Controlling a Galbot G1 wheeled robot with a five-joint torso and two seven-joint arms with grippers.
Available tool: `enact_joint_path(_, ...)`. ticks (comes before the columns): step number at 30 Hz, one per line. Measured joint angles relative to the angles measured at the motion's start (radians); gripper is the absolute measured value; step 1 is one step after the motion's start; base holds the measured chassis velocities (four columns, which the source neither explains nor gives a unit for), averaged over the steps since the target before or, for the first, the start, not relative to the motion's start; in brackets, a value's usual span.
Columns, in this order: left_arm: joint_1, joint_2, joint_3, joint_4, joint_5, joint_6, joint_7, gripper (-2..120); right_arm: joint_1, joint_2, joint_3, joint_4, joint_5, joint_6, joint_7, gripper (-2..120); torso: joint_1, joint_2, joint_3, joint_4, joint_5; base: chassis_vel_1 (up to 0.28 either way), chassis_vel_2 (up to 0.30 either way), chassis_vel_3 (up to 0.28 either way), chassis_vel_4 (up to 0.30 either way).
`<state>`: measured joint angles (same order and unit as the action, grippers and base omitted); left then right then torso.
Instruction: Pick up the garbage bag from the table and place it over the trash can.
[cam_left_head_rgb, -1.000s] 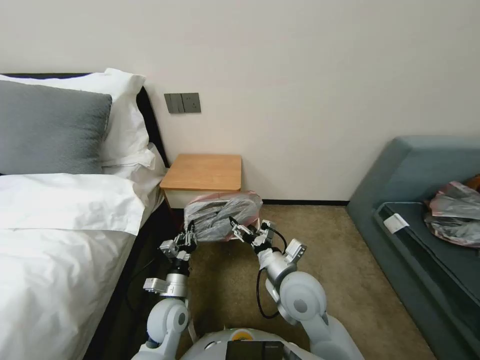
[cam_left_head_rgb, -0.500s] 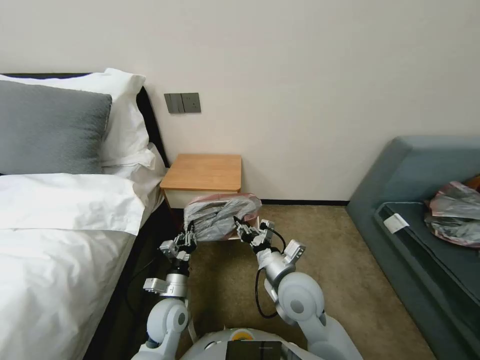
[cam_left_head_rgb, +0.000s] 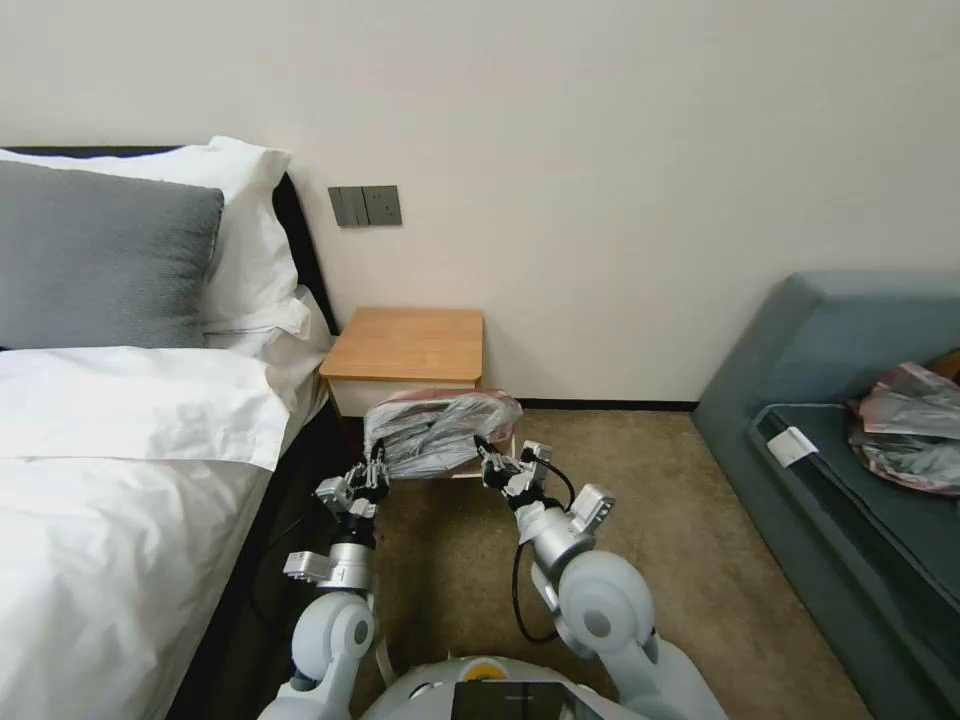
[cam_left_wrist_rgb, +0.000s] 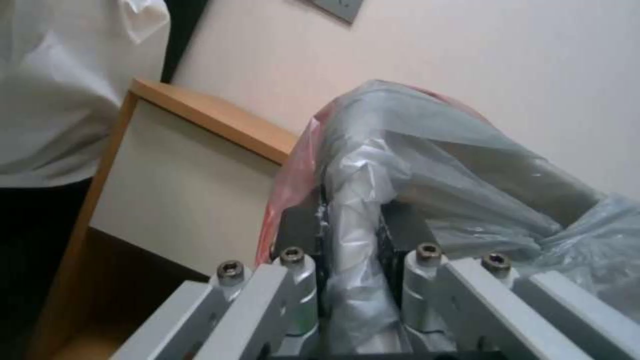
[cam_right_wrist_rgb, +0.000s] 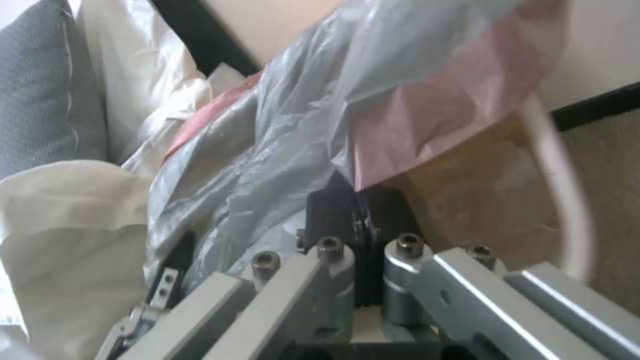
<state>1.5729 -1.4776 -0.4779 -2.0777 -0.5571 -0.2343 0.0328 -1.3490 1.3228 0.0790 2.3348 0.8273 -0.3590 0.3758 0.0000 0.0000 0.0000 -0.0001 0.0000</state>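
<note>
Head view, one garbage bag (cam_left_head_rgb: 440, 432), two grippers clamped

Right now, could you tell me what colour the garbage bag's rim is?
Pinkish-red, on the grey garbage bag; the right wrist view shows it best.

The table (cam_left_head_rgb: 407, 345) stands against the wall between the bed (cam_left_head_rgb: 120, 480) and a carpeted floor (cam_left_head_rgb: 640, 500); its light-brown top lies bare, with a white drawer front below. On the bed lie a grey pillow (cam_left_head_rgb: 100, 255), white pillows (cam_left_head_rgb: 245, 230) and a white cover. The floor carries the table and, just in front of it, the trash can (cam_left_head_rgb: 487, 462), mostly hidden under plastic. To the right, a blue-grey sofa (cam_left_head_rgb: 850, 400) holds a heap of grey and pink bags (cam_left_head_rgb: 912, 425).
</note>
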Motion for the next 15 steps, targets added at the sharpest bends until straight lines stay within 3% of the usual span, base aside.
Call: enact_joint_path(15,-0.016,-0.04,-0.044,-0.012,-0.028,0.044,-0.04,11,-0.078,-0.012,0.005,0.049,-0.085,0.004,-0.029,0,0.0,0.0,0.0,0.0001,0.0001,0.0,0.0,0.0,0.0)
